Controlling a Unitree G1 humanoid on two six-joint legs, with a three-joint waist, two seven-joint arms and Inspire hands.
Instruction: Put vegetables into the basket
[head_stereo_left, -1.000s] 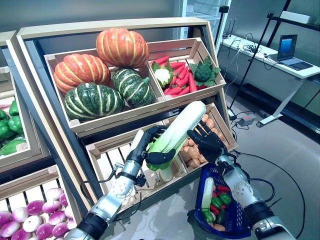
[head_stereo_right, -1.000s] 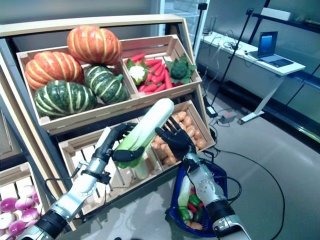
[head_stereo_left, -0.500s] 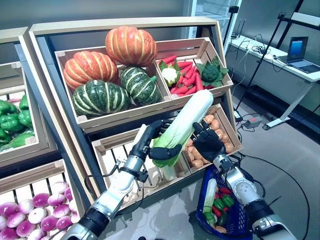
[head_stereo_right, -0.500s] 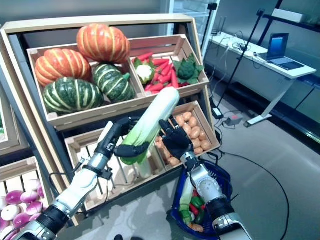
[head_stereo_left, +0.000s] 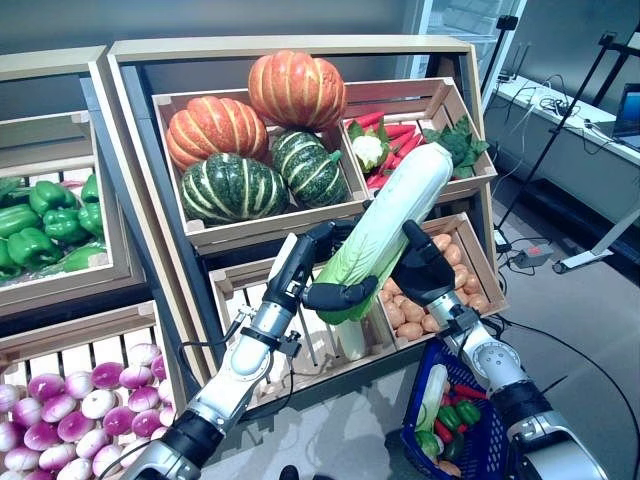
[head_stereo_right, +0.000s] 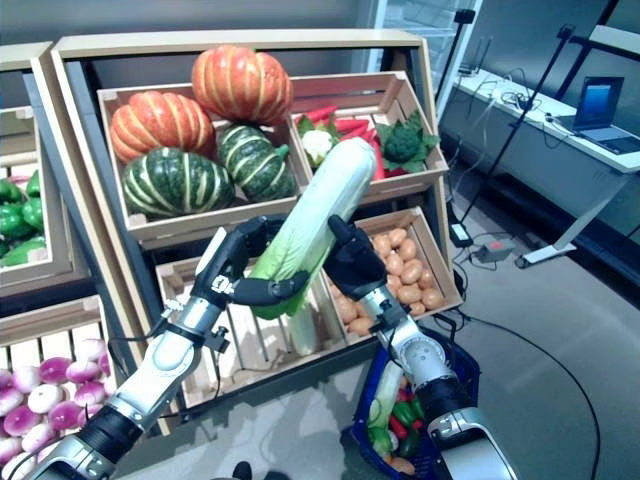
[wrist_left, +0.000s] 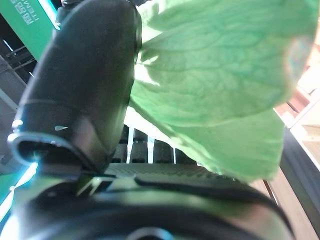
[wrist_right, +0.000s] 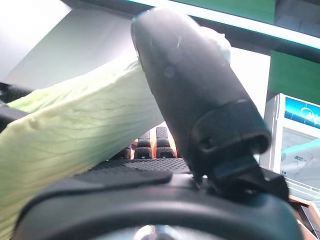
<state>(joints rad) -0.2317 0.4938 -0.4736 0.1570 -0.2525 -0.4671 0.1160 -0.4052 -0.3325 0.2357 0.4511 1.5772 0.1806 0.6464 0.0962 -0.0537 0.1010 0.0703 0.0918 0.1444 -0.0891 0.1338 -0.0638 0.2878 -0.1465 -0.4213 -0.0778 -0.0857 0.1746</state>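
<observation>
while both hands are at the long cabbage (head_stereo_left: 385, 228) above the lower crates, the left hand (head_stereo_left: 322, 283) is wrapping its leafy end and the right hand (head_stereo_left: 421, 268) is open at its middle. it should be swinging right and lowering stalk-first into the basket (head_stereo_left: 482, 452) without loosening.

Silver-grey jointed arms, dark left hand (head_stereo_left: 318, 278), dark right hand (head_stereo_left: 422, 272)
</observation>
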